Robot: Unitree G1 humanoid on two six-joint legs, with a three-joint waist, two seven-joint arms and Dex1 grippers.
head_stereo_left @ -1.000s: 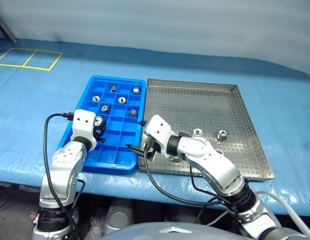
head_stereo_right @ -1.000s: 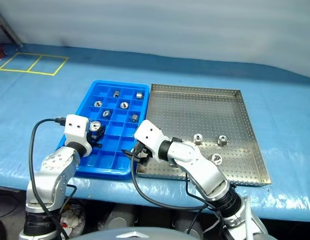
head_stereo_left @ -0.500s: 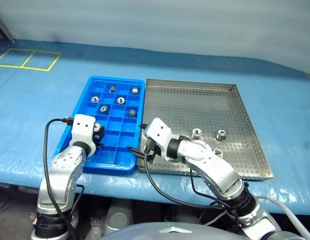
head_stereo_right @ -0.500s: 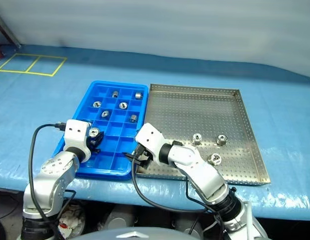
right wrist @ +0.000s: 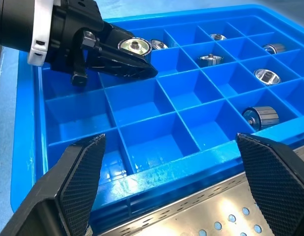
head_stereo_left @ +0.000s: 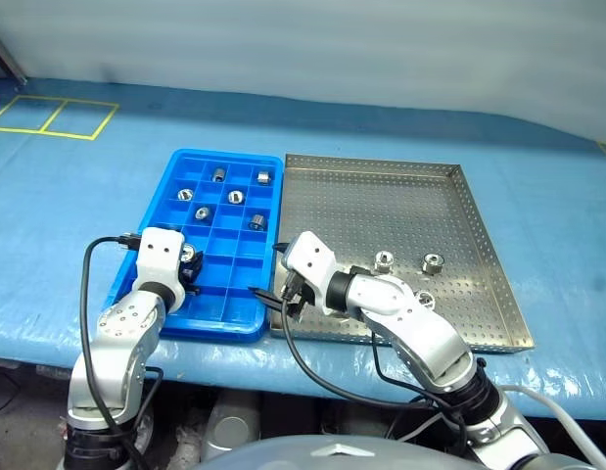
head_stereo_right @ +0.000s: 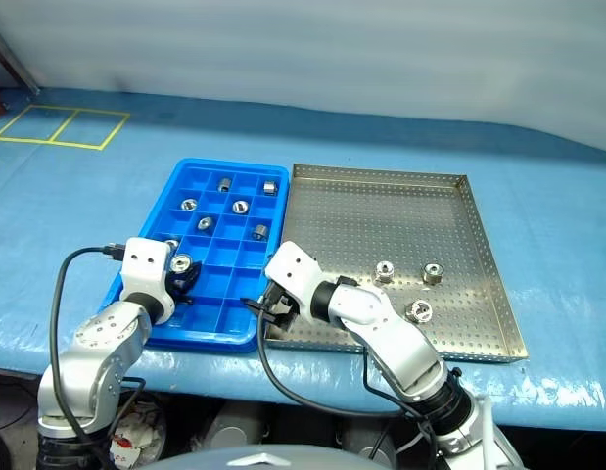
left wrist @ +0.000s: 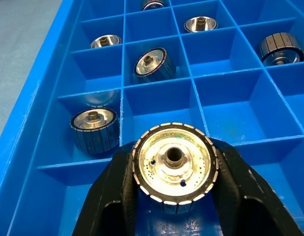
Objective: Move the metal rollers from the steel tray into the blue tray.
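I've got one of the metal rollers (left wrist: 174, 167) clamped tight in my left pincer (left wrist: 174, 196), its hole facing back at me, its axis running along my fingers. It hangs over the left-middle part of the blue tray (head_stereo_left: 246, 327), with an empty compartment (left wrist: 156, 105) just past it and a filled one (left wrist: 94, 130) to the far left. My right pincer (right wrist: 169, 196) is spread wide and holding nothing at the seam with the steel tray (head_stereo_left: 381, 211), where three rollers (head_stereo_left: 383, 261) wait on the near-right. So the left arm is the one to make this drop, I'd say.
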